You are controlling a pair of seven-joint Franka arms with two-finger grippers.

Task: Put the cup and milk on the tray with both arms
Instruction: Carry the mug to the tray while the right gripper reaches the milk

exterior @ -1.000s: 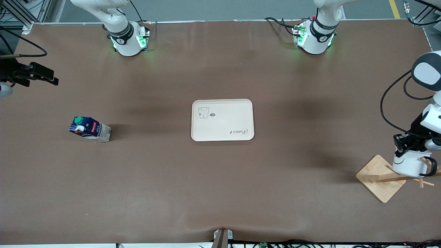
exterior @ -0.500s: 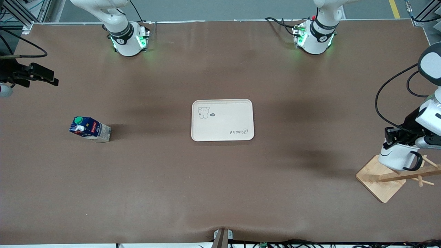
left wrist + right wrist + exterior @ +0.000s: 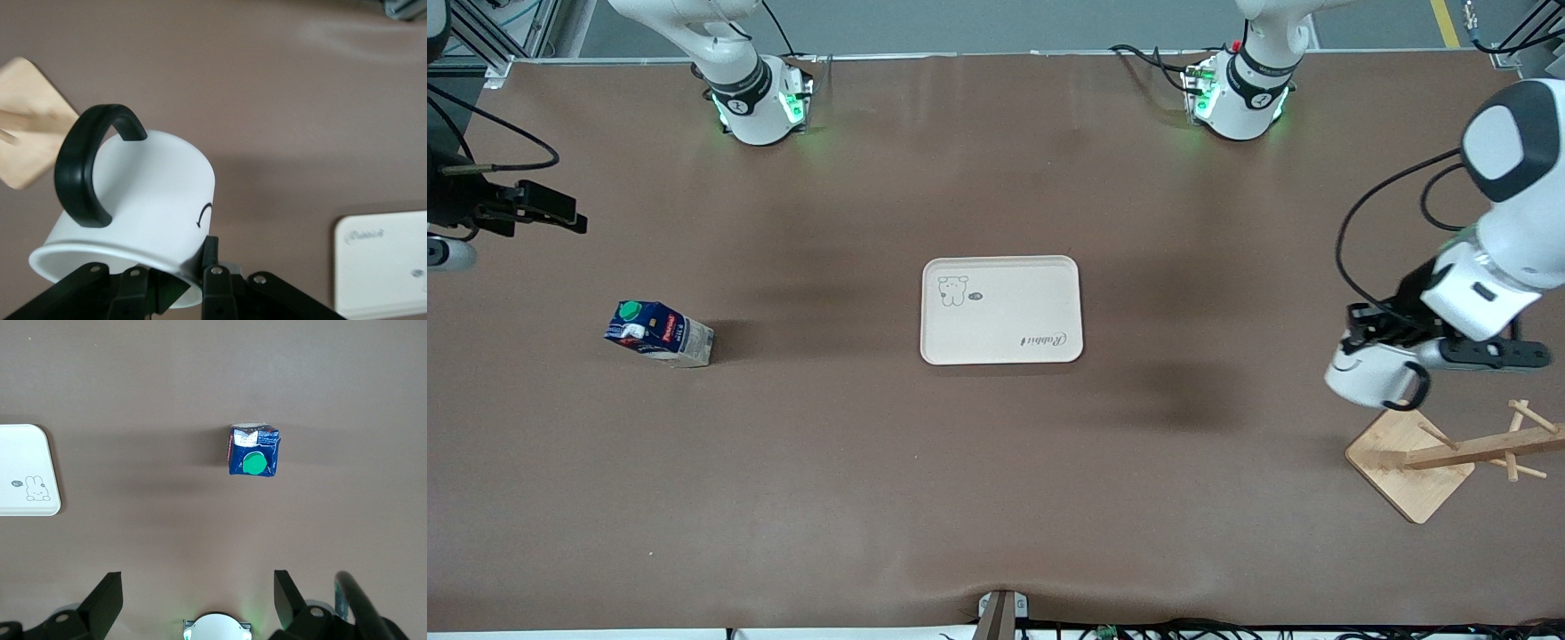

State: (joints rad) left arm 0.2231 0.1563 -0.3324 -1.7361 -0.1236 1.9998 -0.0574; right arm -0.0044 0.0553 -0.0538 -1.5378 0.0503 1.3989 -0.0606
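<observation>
Brown matting covers the whole table point(image 3: 996, 498), and on it the cream tray point(image 3: 1001, 309) lies bare at the middle, so by the look of things neither item has been delivered yet. One half of the job appears to be under way and the other not begun.

Largest in view, the left arm reaches out from its base to the left arm's end of the table, elbow high and forearm angled down. Its left gripper point(image 3: 1371, 331) is clamped on the rim of the cup point(image 3: 1365, 378), which hangs tilted in the air, mouth toward the wrist and black handle outward, over bare matting just clear of the wooden rack point(image 3: 1432, 458). What remains for it, I judge, is the carry to the tray and the set-down.

At the right arm's end of the table the right gripper point(image 3: 534, 206) is held high above the matting, its fingers point(image 3: 100, 607) spread wide and holding nothing; the wrist camera looks straight down on the milk point(image 3: 658, 334).

That carton stands on the table, untouched, well apart from the tray and nearer to the front camera than the right gripper's spot.
</observation>
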